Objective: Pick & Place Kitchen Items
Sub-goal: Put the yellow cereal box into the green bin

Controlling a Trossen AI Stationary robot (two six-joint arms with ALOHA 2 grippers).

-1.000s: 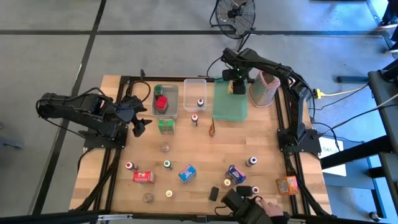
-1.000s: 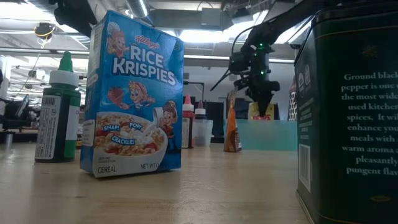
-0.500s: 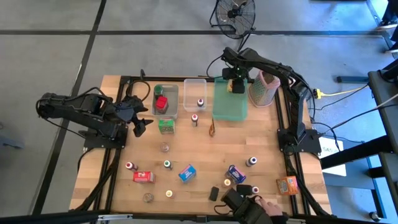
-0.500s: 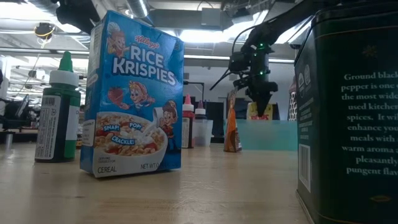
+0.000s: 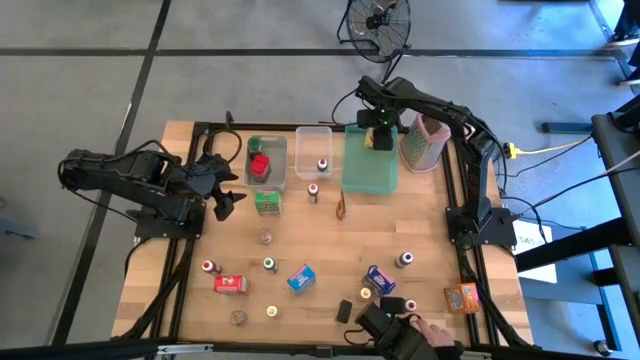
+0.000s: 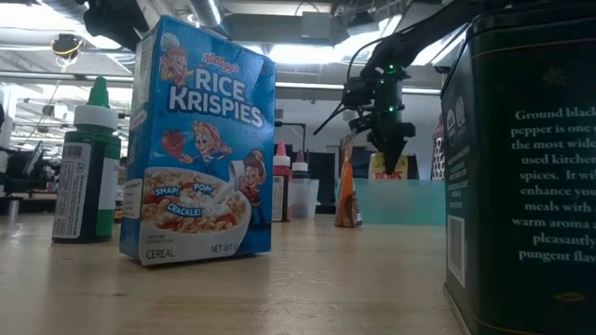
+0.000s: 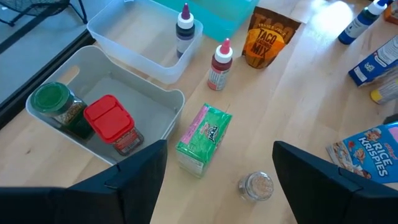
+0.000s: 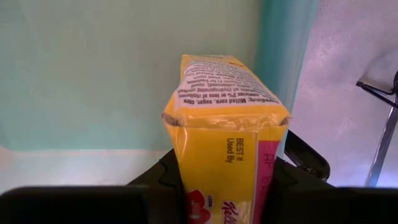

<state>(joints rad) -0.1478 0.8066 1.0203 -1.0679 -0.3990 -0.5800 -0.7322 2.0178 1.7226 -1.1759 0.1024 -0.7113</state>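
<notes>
My right gripper points down over the far part of the green tray, shut on a small yellow food box. The low view shows that box just above the tray's wall. My left gripper hangs open above the table's left side and holds nothing. Below it, on the wood, stand a green box and a small round jar. Other kitchen items lie scattered across the near half of the table, among them a blue cereal box. My right gripper pinches the yellow box by its two broad faces, one dark finger on each side. The fingers come from above, pointing down. The box hangs upright below them over the tray; whether its lower end touches the tray floor I cannot tell.
A grey bin and a clear one stand left of the tray: one holds a green-lidded jar and a red-lidded one, the other a small bottle. A pinkish basket stands right of the tray. A person's hand reaches in at the near edge.
</notes>
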